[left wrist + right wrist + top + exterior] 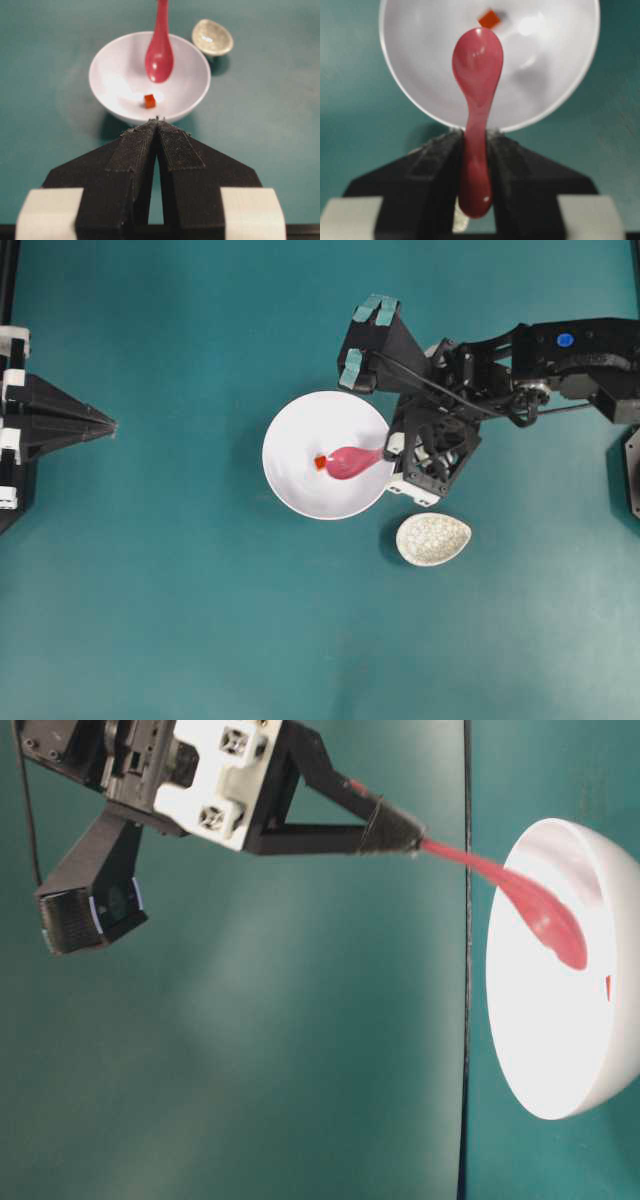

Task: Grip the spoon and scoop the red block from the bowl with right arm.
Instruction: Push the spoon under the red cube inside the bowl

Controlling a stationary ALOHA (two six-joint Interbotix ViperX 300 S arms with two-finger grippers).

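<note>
Spoon (pixel 476 80) first: we see its pink handle clamped between the two fingers of the right gripper (pixel 475 150), with the scoop reaching out ahead of the fingertips and over the white bowl (pixel 560 100). In the wrist view the handle's end pokes back past the fingers toward the camera. From the table-level view the spoon (pixel 520 890) slants from the gripper (pixel 400 828) into the bowl (pixel 540 1050), scoop end lowest.

We find the red block (pixel 321 462) lying on the bowl's floor (pixel 310 430), just past the tip of the scoop (pixel 350 461) on the side away from the right gripper (pixel 395 452). Whether the spoon tip touches the block we cannot say for sure (the overhead view puts them edge to edge, while the left wrist view shows a little white between block (pixel 149 101) and spoon (pixel 159 55)).

We see the left gripper (pixel 157 122) at the far side of the green table (pixel 180 620), well apart from the bowl, its fingers pressed together on nothing. A small speckled dish (pixel 432 539) sits just beside the bowl, near the right arm (pixel 520 365).
</note>
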